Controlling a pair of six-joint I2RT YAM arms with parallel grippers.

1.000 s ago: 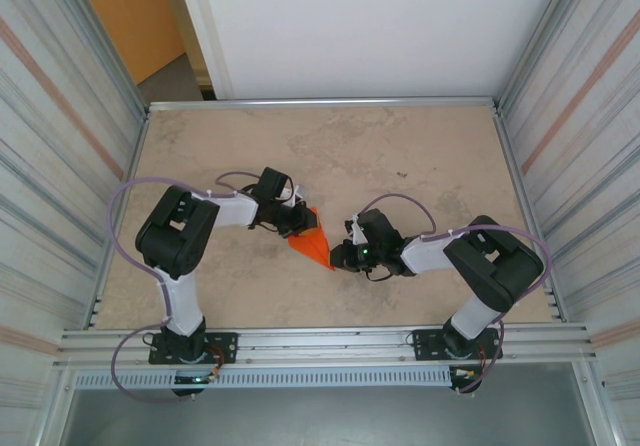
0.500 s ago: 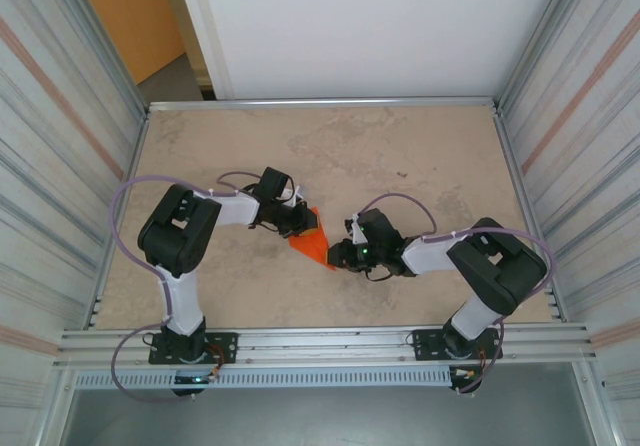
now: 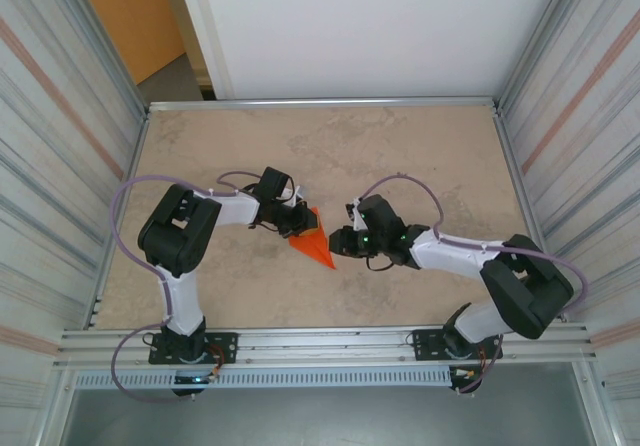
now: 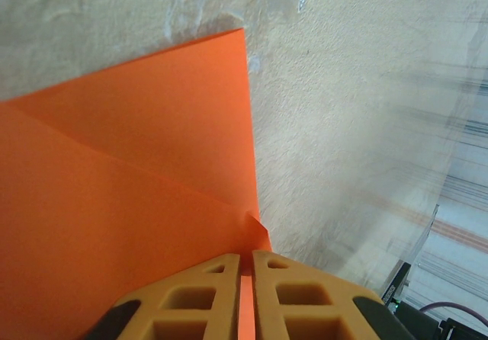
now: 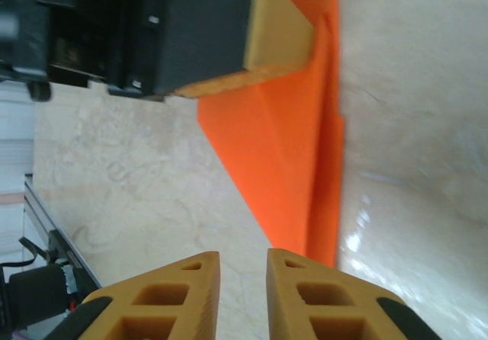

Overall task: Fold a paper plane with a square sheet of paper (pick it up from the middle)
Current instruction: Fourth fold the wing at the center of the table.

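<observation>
The two arms are bolted to the metal rail (image 3: 320,341) at the near edge of the tabletop (image 3: 420,156). The left arm (image 3: 178,234) bends toward the right and the right arm (image 3: 520,288) bends toward the left, so their ends come close together near the middle of the tabletop.

Between these ends is the orange paper (image 3: 313,245). It is folded to a narrow pointed shape, and its tip points to the near side and a little to the right. The right pincer (image 3: 336,242) is just beside this tip. In the right wrist view its fingers (image 5: 164,294) stand a little apart, with a narrow gap and nothing between them. The paper tip ends just in front of one finger, but I cannot say for sure if it touches.

At the farther end of the paper, the left pincer (image 3: 299,222) holds it. In the left wrist view, this pincer is pressed together on a thin edge of the sheet, and a diagonal crease runs across the orange surface.

Beyond them the tabletop is mottled beige. Behind it stands a white wall (image 3: 380,26), with a dull orange-brown panel (image 3: 125,16) at the far left.
</observation>
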